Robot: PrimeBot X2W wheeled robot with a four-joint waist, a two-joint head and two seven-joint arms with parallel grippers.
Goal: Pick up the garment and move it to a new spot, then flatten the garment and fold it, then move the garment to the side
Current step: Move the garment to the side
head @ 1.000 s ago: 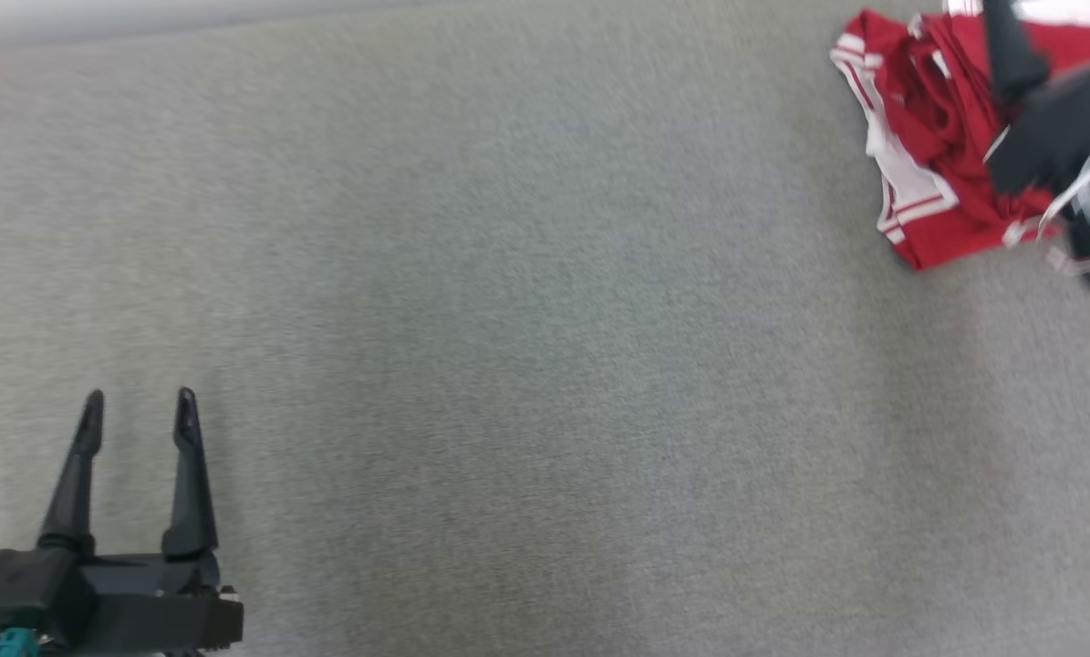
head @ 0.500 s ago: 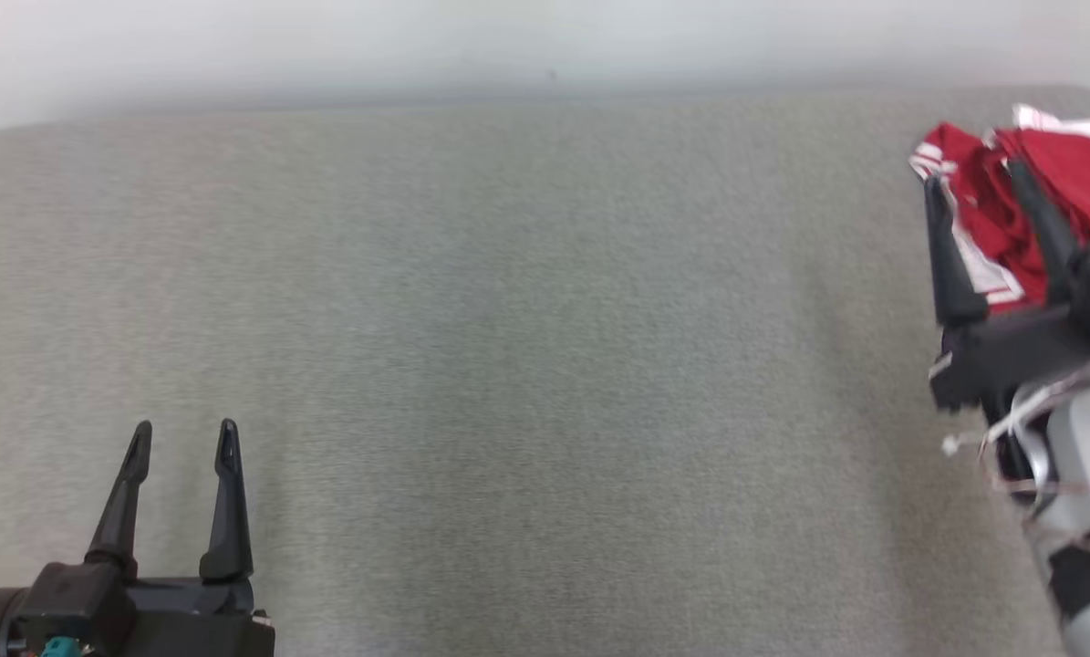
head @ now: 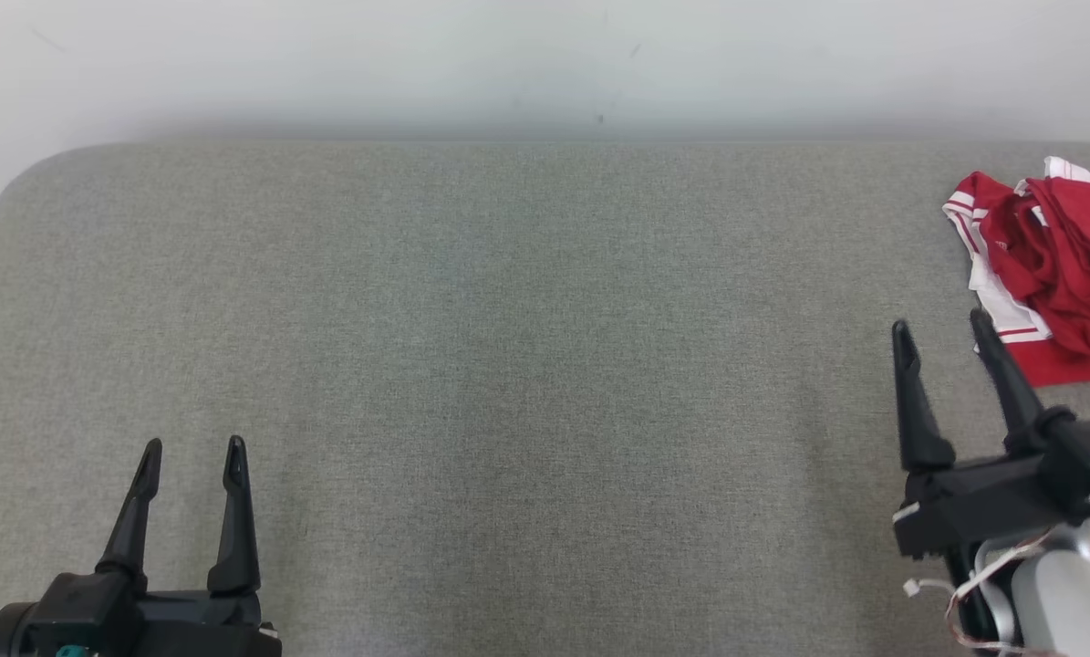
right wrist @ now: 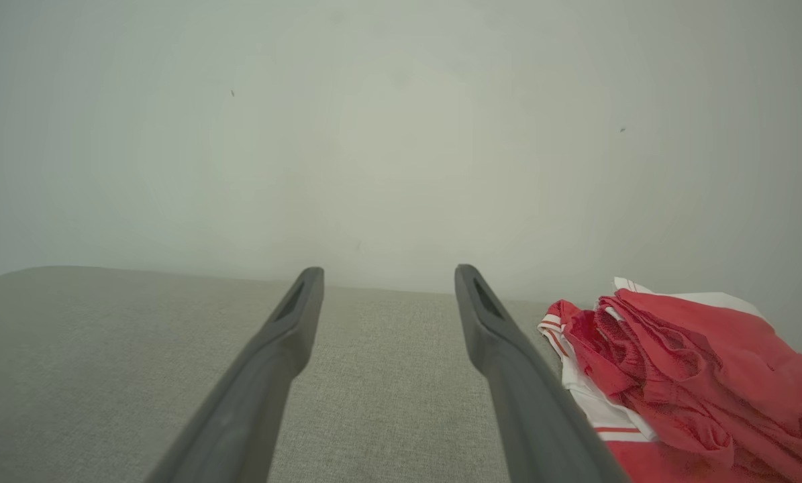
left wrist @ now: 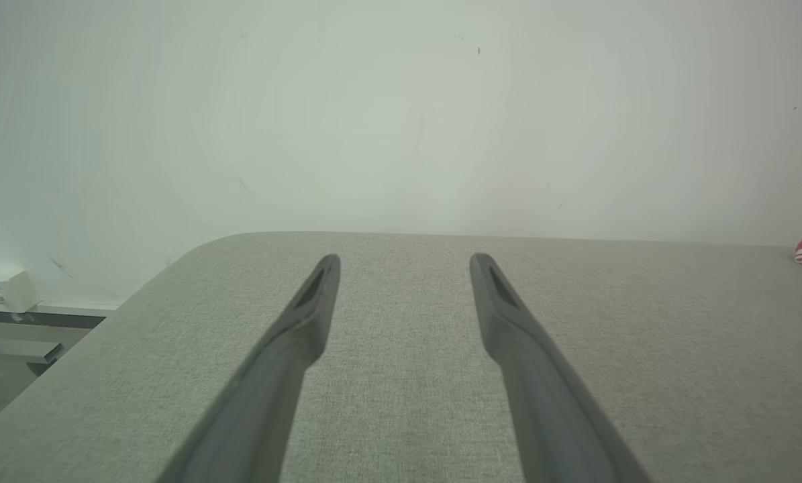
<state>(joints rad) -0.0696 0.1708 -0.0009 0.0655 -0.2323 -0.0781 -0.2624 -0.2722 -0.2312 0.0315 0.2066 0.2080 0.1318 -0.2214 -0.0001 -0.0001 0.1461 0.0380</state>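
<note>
- The red-and-white garment (head: 1060, 274) lies bunched at the far right edge of the grey counter (head: 508, 365). It sits straight on the surface, in no basket or bin.
- The left pincer (head: 193, 447) hovers near left. The right pincer (head: 940, 324) is just beside the garment. Both are released and hold nothing.
- The scene fits a heap waiting to be lifted, or one already set aside.
- Pinched mid-heap, the soft layers would likely trail; a striped hem looks the cleaner hold.

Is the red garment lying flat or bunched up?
Bunched up: the red garment lies crumpled in deep folds at the right end of the grey surface.
</note>
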